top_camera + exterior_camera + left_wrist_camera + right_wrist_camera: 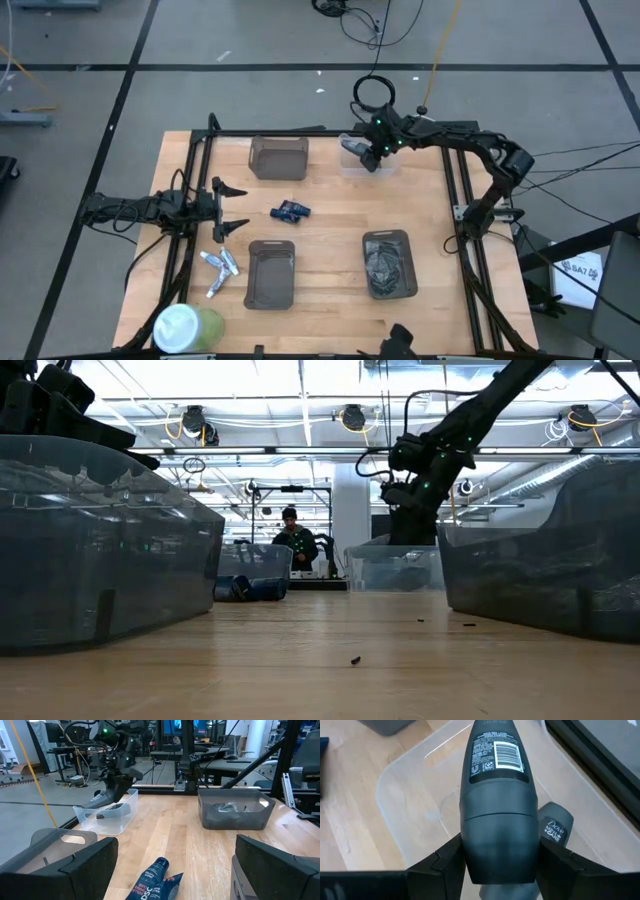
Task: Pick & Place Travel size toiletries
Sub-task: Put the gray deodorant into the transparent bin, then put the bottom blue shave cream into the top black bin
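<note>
The right gripper [364, 155] hangs over the clear tub [371, 168] at the far side of the bench [330, 225], its jaws pinching a dark grey bottle [498, 795] that carries a barcode label. In the right wrist view the bottle points down into the tub, where a second dark grey container [554, 829] marked Dove already lies on the floor of the tub. The left gripper [232, 207] waits over the left side of the bench with its jaws spread wide, holding nothing. The small white-and-silver tubes [219, 270] lie in a loose cluster on the bench near its front left corner, just left of a dark tray [271, 272] and just behind a green-and-white bottle [185, 328]. Two blue tubes [291, 210] lie together near the middle of the bench. Another dark tray [278, 157] sits at the far side, left of the clear tub, and a third tray [389, 263] holding crumpled dark material stands at the front right.
</note>
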Controlling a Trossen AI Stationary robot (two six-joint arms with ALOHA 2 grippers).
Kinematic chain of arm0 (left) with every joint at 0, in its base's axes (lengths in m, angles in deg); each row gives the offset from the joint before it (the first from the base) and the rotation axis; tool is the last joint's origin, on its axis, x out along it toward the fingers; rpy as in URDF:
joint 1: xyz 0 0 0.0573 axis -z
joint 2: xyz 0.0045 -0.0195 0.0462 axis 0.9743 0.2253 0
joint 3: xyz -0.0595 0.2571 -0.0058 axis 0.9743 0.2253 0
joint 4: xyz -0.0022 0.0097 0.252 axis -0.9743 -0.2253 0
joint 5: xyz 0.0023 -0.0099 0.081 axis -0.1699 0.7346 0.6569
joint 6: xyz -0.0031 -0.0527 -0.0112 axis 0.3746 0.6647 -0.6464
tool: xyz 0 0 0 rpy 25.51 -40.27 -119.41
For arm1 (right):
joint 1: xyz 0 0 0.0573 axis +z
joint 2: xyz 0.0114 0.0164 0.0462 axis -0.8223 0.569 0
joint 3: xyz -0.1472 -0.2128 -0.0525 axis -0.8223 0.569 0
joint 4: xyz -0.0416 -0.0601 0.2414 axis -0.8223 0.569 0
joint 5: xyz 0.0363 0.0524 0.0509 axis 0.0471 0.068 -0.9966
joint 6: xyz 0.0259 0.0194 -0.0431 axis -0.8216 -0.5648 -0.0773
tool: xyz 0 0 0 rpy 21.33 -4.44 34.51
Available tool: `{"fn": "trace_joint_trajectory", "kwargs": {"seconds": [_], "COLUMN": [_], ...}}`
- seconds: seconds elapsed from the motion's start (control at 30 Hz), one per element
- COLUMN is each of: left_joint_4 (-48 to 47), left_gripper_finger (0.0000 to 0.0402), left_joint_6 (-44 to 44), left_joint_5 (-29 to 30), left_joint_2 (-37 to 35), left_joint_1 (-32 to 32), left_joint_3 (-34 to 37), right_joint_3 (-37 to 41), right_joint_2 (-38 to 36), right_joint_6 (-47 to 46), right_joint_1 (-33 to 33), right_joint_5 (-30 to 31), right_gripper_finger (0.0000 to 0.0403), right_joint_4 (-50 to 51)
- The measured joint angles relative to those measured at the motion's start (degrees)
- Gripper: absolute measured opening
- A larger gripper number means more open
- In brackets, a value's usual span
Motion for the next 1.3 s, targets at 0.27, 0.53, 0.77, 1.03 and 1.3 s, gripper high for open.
{"fn": "trace_joint_trajectory", "kwargs": {"seconds": [0.27, 0.53, 0.77, 1.03, 1.3], "left_joint_4": [0.0, 0.0, 0.0, 0.0, 0.0], "left_gripper_finger": [0.0395, 0.0395, 0.0395, 0.0395, 0.0395], "left_joint_6": [0.0, 0.0, 0.0, 0.0, 0.0], "left_joint_5": [0.0, 0.0, 0.0, 0.0, 0.0], "left_joint_2": [0.0, 0.0, 0.0, 0.0, 0.0], "left_joint_1": [0.0, 0.0, 0.0, 0.0, 0.0], "left_joint_3": [0.0, 0.0, 0.0, 0.0, 0.0], "right_joint_3": [0.7, 2.5, 2.5, 2.5, 2.5], "right_joint_2": [-0.1, -0.1, -1.4, -8.2, -17.1], "right_joint_6": [-0.6, -0.8, -1.3, -1.3, -10.2], "right_joint_1": [0.0, 0.0, 1.2, 2.7, 3.5], "right_joint_5": [0.0, -0.1, -0.2, -0.2, -2.5], "right_gripper_finger": [0.0206, 0.0196, 0.021, 0.0226, 0.0217], "right_joint_4": [1.2, 0.0, -0.6, 0.0, 0.9]}}
